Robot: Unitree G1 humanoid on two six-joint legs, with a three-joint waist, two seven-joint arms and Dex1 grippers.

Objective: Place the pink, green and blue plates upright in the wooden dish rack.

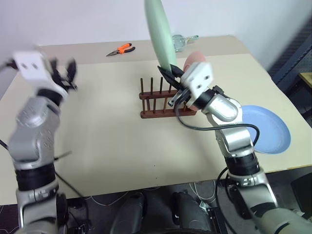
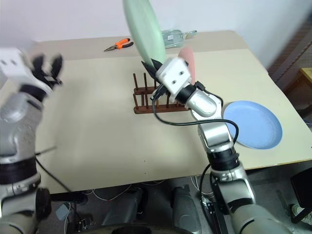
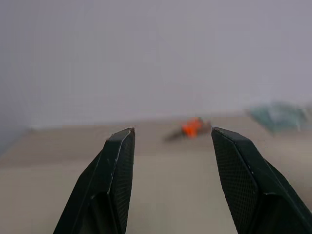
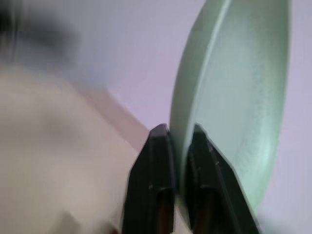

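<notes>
My right gripper [image 1: 169, 73] is shut on the lower rim of the pale green plate [image 1: 158, 31] and holds it on edge in the air above the wooden dish rack [image 1: 158, 101]. The right wrist view shows both fingers [image 4: 156, 161] pinching that rim of the green plate [image 4: 239, 97]. The pink plate [image 1: 195, 58] stands upright at the rack's right end, its lower part hidden behind my right hand. The blue plate [image 1: 267, 129] lies flat on the table at the right. My left gripper [image 1: 66, 73] hangs open and empty over the table's far left, seen also in the left wrist view [image 3: 173, 134].
Orange-handled pliers [image 1: 121, 49] lie near the table's far edge. A clear glass object [image 1: 183, 41] sits behind the rack. The beige table [image 1: 107, 136] ends close to the blue plate on the right. A black cable loops from my right wrist over the rack's front.
</notes>
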